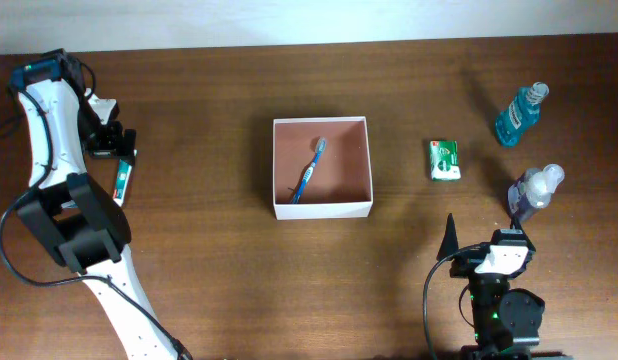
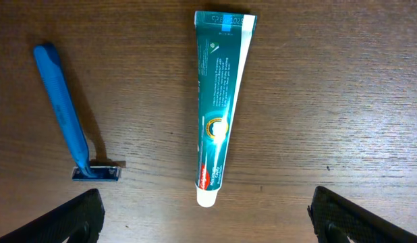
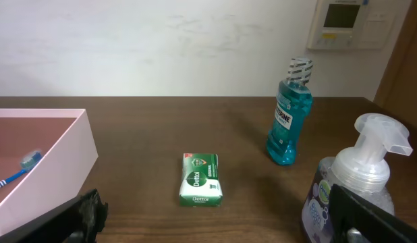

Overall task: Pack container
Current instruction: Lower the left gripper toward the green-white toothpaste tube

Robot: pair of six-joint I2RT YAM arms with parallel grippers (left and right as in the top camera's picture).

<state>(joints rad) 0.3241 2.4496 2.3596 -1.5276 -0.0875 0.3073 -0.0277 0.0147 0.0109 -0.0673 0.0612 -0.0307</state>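
**On the brown wooden table: two wide-open claws, one box, six toiletries**

Nearest the left wrist camera, the left gripper (image 2: 208,221) has its jaws spread wide with nothing between them. Only its two black fingertips show, at the bottom corners. Just past them lie one green toothpaste tube (image 2: 218,101), white cap toward the camera, and one blue razor (image 2: 70,115). The two lie side by side but apart, both flat on the wood.

The right gripper (image 3: 225,223) is spread just as wide and also grips nothing. Close by its right finger stands one pump bottle (image 3: 357,182) with a clear head; whether they touch cannot be told. Farther off, one small green packet (image 3: 200,179) lies flat, and beyond it one teal mouthwash bottle (image 3: 287,115) stands upright.

There is one container (image 1: 322,209), set near the middle of the table between the two arms with its open top up. One blue toothbrush (image 1: 309,172) lies slantwise on its reddish floor. The green packet lies to its right, well clear of the white wall.

The table (image 1: 209,280) is dark brown with a visible grain. Behind its far edge rises a plain pale wall carrying one control panel (image 3: 343,23) with a small screen.
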